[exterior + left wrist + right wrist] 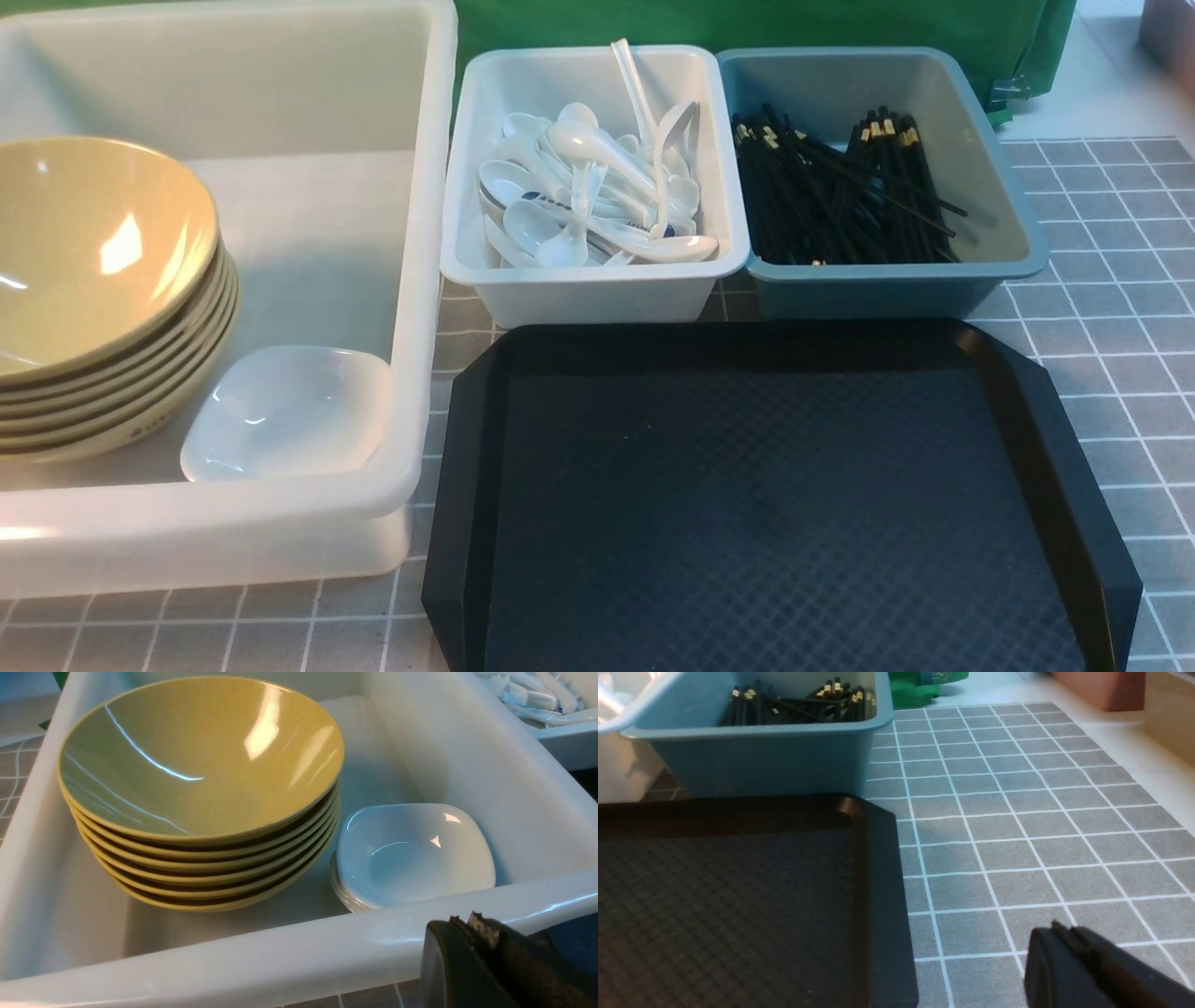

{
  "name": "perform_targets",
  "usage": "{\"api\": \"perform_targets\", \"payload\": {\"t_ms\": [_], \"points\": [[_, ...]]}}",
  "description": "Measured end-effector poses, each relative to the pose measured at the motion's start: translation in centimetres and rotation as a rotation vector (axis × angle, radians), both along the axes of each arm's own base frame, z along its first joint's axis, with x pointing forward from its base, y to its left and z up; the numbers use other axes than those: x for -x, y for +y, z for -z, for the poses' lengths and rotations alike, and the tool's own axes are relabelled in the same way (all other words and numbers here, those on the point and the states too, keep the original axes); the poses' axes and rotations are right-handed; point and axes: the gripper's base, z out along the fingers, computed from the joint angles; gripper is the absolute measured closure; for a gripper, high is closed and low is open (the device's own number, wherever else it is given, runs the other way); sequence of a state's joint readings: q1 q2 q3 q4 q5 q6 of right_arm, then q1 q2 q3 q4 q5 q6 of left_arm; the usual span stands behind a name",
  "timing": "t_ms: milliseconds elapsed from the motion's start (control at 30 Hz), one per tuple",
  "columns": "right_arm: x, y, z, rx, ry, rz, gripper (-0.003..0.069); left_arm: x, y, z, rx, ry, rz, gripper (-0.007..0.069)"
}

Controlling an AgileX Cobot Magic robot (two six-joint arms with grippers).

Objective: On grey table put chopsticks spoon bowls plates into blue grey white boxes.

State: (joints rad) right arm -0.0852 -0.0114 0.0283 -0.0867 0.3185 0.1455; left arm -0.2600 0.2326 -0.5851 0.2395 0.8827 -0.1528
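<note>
On the grey desk [1102, 308] sits a big see-through white tub [411, 280] on the left. Inside it is a stack of shiny tan bowls [103, 280], and just beside them, near the front wall, is a small stack of white square plates [289, 411]. Next to the tub is a small white bin [597, 289] full of white spoons [588, 187]. Right beside that is a blue-grey bin [896, 289] full of black chopsticks [831, 196] with gold bands. In front of the two small bins lies a black tray [775, 504] with nothing on it. The left end effector [472, 924] hangs just outside the tub's front rim, with its fingers pressed together and holding nothing. The right end effector [1064, 933] hangs over the bare desk beside the tray, its fingers together too, and holding nothing.
</note>
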Motion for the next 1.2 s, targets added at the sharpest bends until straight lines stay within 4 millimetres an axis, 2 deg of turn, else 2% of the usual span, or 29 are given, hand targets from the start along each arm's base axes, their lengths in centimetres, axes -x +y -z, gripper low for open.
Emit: {"api": "perform_targets", "payload": {"t_ms": [800, 1000, 1133, 1200], "points": [[0.0, 0.1, 0.0, 0.0, 0.0, -0.015, 0.0597, 0.0, 0.0, 0.0, 0.003, 0.001, 0.001, 0.0636], [0.0, 0.1, 0.0, 0.0, 0.0, -0.015, 0.0589, 0.1, -0.6, 0.1, 0.076, 0.008, 0.038, 0.0636], [0.0, 0.1, 0.0, 0.0, 0.0, -0.015, 0.0584, -0.5, -1.1, 0.6, 0.167, -0.158, 0.042, 0.0636], [0.0, 0.1, 0.0, 0.0, 0.0, -0.015, 0.0582, -1.1, -1.2, 1.8, 0.198, -0.286, 0.012, 0.0636]]}}
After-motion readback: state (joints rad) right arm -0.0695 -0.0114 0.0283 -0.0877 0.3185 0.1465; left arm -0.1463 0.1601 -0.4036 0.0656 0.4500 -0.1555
